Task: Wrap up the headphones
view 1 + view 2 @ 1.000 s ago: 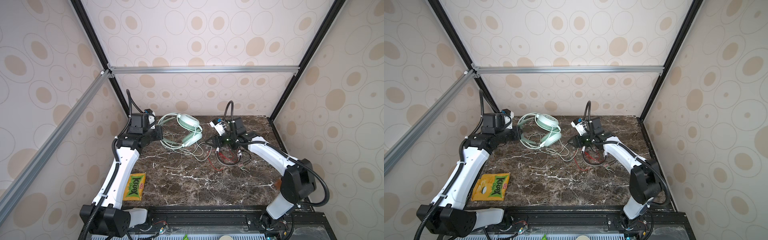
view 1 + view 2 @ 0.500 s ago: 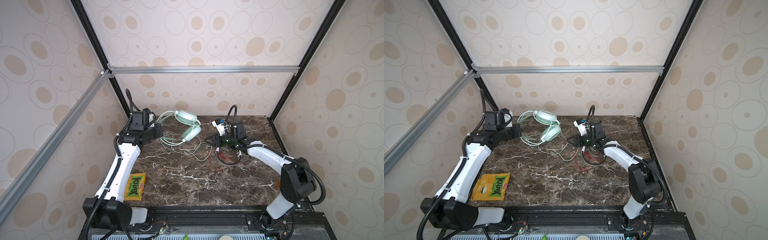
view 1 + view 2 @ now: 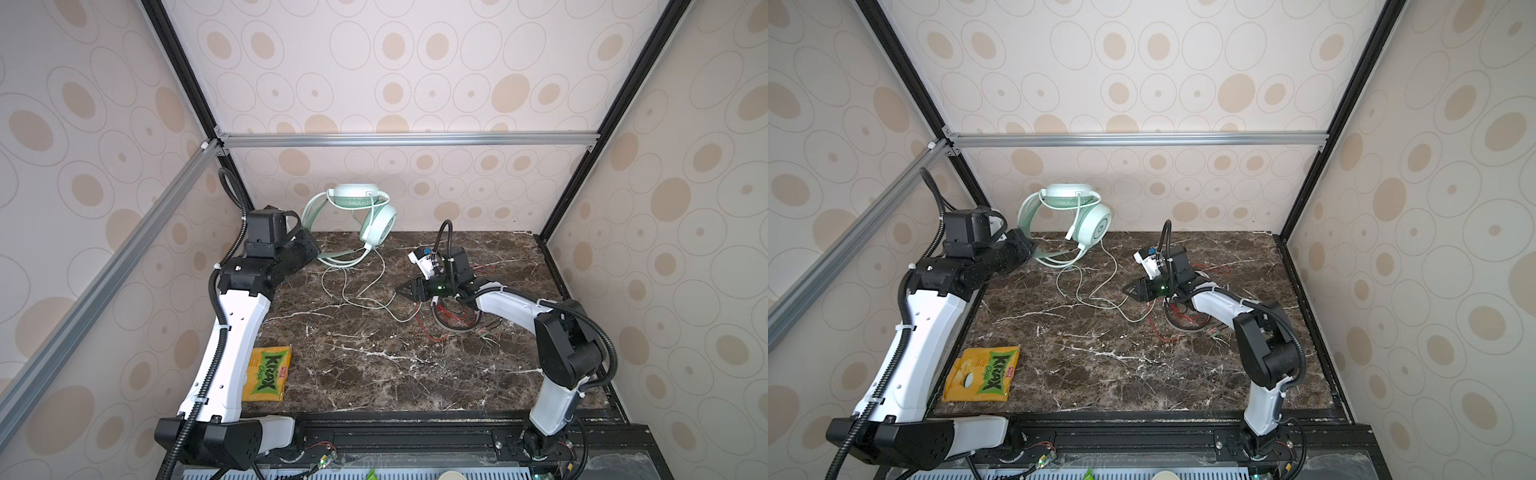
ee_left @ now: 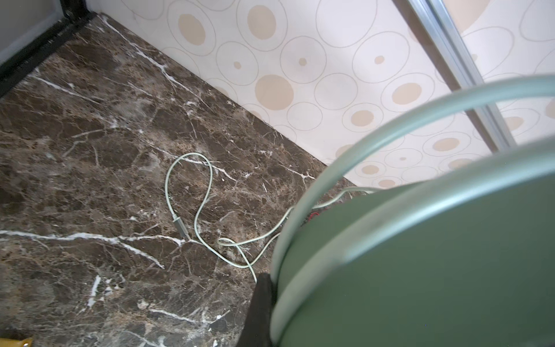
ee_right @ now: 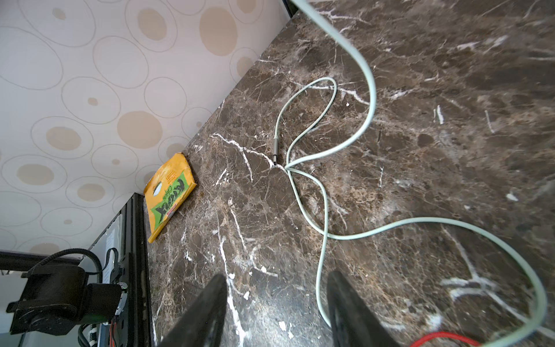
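My left gripper is shut on the headband of the mint green headphones and holds them above the back of the table. In the left wrist view the headphones fill the frame beside one dark finger. Their pale green cord hangs down and loops on the marble. My right gripper is open low over the table, with the cord running just inside one finger. The white-and-black headphones with red cord lie under the right arm.
A yellow chips packet lies at the front left of the marble table. The cord's plug rests mid-table. Patterned walls close in the back and both sides.
The left gripper has lifted the mint green headphones up off the table, drawing their cord upward. The right gripper has shifted left and lower, toward the loose cord.
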Controlling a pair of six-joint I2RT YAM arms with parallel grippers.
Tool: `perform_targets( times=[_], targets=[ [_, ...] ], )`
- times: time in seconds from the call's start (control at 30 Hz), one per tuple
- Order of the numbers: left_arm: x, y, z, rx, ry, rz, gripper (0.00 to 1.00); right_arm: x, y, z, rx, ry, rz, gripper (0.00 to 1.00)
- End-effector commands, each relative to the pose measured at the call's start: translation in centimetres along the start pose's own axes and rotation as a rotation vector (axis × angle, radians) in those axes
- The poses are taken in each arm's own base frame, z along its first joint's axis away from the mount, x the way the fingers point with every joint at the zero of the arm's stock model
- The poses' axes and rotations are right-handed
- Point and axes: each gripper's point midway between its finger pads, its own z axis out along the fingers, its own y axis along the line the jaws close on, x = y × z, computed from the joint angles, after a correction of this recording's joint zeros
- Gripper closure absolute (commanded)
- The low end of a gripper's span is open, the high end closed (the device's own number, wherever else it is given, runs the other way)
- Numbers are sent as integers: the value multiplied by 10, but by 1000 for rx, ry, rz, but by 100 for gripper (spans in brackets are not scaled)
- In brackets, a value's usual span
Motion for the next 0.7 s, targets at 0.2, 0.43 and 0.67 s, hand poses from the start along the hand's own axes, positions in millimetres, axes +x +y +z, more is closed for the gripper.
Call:
perform_targets(
  times=[0.2,0.43,0.67],
  targets=[
    [-29,-36,-35,120,-95,-46,100,-35,2,44,-124,-100,102,44],
    [-35,-40,-30,130,-107,-59,100,-36,5,83,-188,-140,273,44],
    [-37,-41,-28,129,-101,-58,100,-38,5,118,-241,-214,385,47]
  ],
)
